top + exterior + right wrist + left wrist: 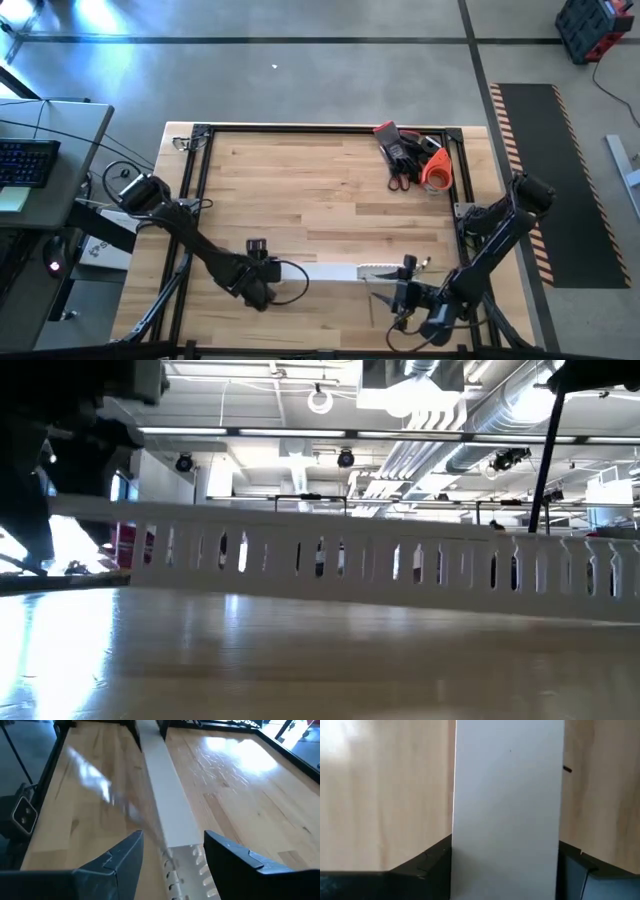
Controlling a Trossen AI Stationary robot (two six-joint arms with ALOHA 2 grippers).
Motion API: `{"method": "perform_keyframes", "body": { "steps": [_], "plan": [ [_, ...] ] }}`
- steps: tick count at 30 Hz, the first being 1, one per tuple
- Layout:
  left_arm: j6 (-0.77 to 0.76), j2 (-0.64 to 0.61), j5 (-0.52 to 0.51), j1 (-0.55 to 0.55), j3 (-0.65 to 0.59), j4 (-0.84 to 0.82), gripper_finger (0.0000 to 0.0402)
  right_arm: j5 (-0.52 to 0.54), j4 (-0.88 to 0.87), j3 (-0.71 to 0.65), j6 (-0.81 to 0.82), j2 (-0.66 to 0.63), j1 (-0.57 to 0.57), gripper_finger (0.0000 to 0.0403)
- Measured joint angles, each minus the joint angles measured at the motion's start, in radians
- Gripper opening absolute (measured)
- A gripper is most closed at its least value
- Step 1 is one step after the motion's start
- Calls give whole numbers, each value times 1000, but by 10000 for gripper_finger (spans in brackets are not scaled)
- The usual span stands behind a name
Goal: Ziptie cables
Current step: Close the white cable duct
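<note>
Fingers [422, 866] of the left gripper [272, 284] stand on either side of the white channel strip [507, 805] and press against its two long edges, so they are clamped on it; in the low view the strip hangs clear of the table [300, 190], slightly tilted. The right gripper [402, 291] is at the strip's other end with its fingers [120, 862] apart. The slotted end lies below them, touching neither, with a visible gap on one side. The cables [100, 785] can only be guessed at: a pale blurred streak runs aslant towards the gap between the right fingers, beside the strip and not inside it, and that is probably them. The step in hand looks like preparation, steadying the strip rather than tying anything, and no ziptie can be made out. Next, I judge, the open right fingers must go down to the strip's end and close on it while the left grip holds firm. By count: two grippers, one clamped and one open; one strip in view, slotted along its sides, with a plain cover over much of its length; one heap of tools [412, 155], well away from both sets of fingers; the number of cables cannot be told.
</note>
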Motion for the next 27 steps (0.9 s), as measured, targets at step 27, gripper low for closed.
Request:
{"method": "perform_keyframes", "body": {
  "steps": [27],
  "plan": [
    [215,-23,-251,234,-50,47,226,-676,-428,-215,456,-35,-257,135]
  ]
}}
